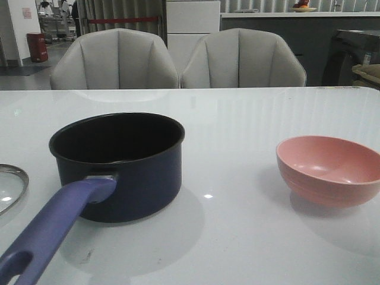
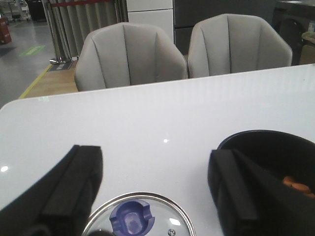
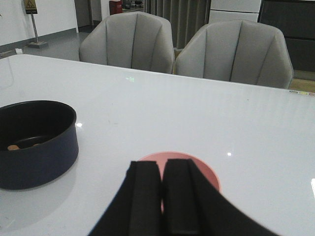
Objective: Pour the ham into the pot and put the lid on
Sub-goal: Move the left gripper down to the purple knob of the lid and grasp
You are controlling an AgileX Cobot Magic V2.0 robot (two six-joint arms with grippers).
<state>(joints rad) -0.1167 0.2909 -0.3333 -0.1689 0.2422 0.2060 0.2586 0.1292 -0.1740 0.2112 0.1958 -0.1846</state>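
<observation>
The dark navy pot [image 1: 136,178] stands left of centre on the white table, its purple-blue handle [image 1: 53,228] pointing toward me. Orange-pink ham slices [image 2: 295,184] lie inside it; they also show in the right wrist view [image 3: 15,146]. The glass lid [image 1: 9,184] lies flat at the table's left edge. In the left wrist view my left gripper [image 2: 155,162] is open high above the lid [image 2: 162,211], its fingers apart. My right gripper [image 3: 161,169] is shut and empty above the pink bowl [image 3: 204,172]. Neither gripper shows in the front view.
The pink bowl [image 1: 329,169] sits at the right of the table and looks empty. Two grey chairs [image 1: 119,59] stand behind the table's far edge. The pot [image 2: 275,147] is well below and beyond the left gripper's right finger.
</observation>
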